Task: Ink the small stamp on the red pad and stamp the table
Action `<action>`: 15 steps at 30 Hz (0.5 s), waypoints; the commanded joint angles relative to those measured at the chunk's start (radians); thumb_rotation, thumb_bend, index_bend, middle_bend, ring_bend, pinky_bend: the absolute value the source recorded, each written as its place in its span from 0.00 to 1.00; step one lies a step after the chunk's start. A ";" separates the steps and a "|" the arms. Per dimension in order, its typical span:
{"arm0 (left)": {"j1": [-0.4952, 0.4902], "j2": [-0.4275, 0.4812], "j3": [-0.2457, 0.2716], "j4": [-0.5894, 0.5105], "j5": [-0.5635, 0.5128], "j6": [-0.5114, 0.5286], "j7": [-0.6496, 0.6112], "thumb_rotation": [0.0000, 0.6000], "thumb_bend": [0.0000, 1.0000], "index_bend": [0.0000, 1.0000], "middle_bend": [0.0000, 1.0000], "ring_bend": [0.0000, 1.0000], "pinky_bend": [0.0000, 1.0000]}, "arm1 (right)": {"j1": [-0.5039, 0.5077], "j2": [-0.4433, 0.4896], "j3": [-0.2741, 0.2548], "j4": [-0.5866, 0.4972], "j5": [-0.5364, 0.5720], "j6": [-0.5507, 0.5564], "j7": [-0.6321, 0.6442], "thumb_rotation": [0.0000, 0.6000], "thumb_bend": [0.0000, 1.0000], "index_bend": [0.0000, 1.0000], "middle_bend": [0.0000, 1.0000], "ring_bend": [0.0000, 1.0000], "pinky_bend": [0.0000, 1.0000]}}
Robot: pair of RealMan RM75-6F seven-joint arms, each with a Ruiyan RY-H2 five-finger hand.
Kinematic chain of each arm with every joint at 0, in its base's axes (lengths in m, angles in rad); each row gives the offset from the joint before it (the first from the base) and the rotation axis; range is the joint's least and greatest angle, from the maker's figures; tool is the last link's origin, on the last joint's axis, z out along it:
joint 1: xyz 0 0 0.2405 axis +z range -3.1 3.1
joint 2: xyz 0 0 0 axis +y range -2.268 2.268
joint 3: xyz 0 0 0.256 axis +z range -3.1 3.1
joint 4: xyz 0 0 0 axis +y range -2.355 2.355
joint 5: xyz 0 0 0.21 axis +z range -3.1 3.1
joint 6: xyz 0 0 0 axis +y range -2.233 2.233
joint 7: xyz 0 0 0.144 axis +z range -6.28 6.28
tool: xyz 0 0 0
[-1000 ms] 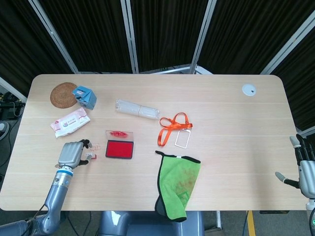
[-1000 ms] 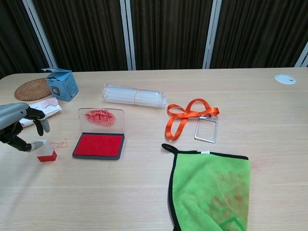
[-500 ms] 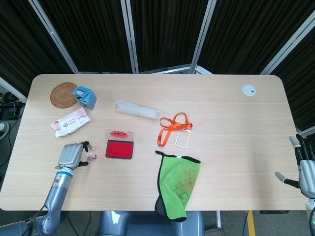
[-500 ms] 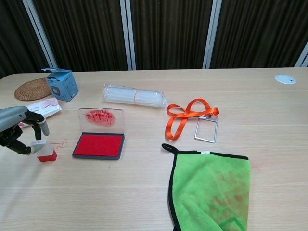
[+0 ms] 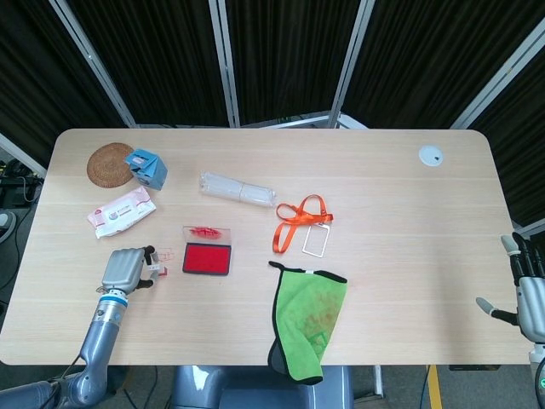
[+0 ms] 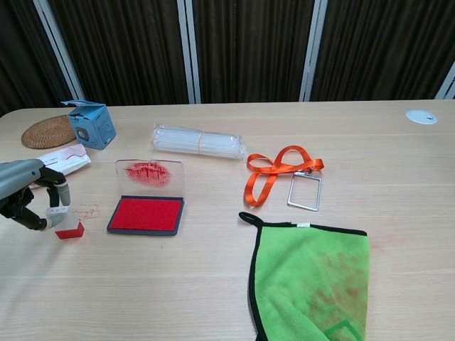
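The small stamp (image 6: pixel 69 228), a clear block with a red base, stands on the table left of the red ink pad (image 6: pixel 146 214), whose clear lid (image 6: pixel 150 175) is propped upright. A faint red print (image 6: pixel 87 211) marks the wood between them. My left hand (image 6: pixel 30 200) sits just left of the stamp, with a finger curved over its clear top and the thumb against its side. It carries nothing. In the head view the left hand (image 5: pixel 123 270) lies beside the stamp (image 5: pixel 154 271). My right hand (image 5: pixel 526 294) hangs off the table's right edge, fingers spread and empty.
A green cloth (image 6: pixel 311 277) lies at the front middle. An orange lanyard with a badge holder (image 6: pixel 283 172) and a clear plastic roll (image 6: pixel 198 141) lie behind it. A blue box (image 6: pixel 92 123), a woven coaster (image 6: pixel 47 132) and a wipes packet (image 6: pixel 65 158) sit at the back left.
My left hand has drawn slightly left and toward me, its fingers closing a little at the stamp. The stamp has stayed where it stands. The right hand has not moved.
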 commanded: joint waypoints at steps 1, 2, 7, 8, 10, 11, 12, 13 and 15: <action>-0.001 -0.001 0.000 0.002 -0.002 0.000 -0.001 1.00 0.29 0.48 0.49 0.89 0.92 | 0.000 0.000 0.001 0.000 0.003 -0.001 0.000 1.00 0.00 0.00 0.00 0.00 0.00; -0.001 -0.001 0.001 0.003 -0.003 -0.001 -0.001 1.00 0.29 0.48 0.49 0.89 0.92 | 0.001 0.000 0.002 0.000 0.004 -0.001 0.000 1.00 0.00 0.00 0.00 0.00 0.00; -0.003 -0.004 0.000 0.014 -0.012 -0.006 -0.005 1.00 0.29 0.48 0.50 0.89 0.92 | 0.001 0.002 0.003 0.000 0.009 -0.004 0.003 1.00 0.00 0.00 0.00 0.00 0.00; -0.004 -0.005 0.000 0.014 -0.013 -0.007 -0.006 1.00 0.29 0.48 0.50 0.89 0.92 | 0.001 0.002 0.003 -0.001 0.009 -0.005 0.003 1.00 0.00 0.00 0.00 0.00 0.00; -0.005 -0.006 0.000 0.015 -0.013 -0.008 -0.007 1.00 0.29 0.48 0.50 0.89 0.92 | 0.002 0.002 0.004 0.000 0.011 -0.006 0.001 1.00 0.00 0.00 0.00 0.00 0.00; -0.007 -0.006 0.000 0.014 -0.013 -0.009 -0.007 1.00 0.29 0.48 0.51 0.89 0.92 | 0.002 0.002 0.004 0.000 0.012 -0.007 0.001 1.00 0.00 0.00 0.00 0.00 0.00; -0.007 -0.006 0.000 0.013 -0.015 -0.009 -0.007 1.00 0.29 0.49 0.51 0.89 0.92 | 0.002 0.002 0.004 0.000 0.013 -0.008 0.001 1.00 0.00 0.00 0.00 0.00 0.00; -0.008 -0.005 0.000 0.012 -0.015 -0.010 -0.007 1.00 0.30 0.49 0.52 0.89 0.92 | 0.002 0.002 0.004 0.000 0.013 -0.008 0.002 1.00 0.00 0.00 0.00 0.00 0.00; -0.009 -0.004 0.001 0.010 -0.017 -0.011 -0.006 1.00 0.30 0.51 0.53 0.89 0.92 | 0.002 0.002 0.004 0.000 0.014 -0.008 0.003 1.00 0.00 0.00 0.00 0.00 0.00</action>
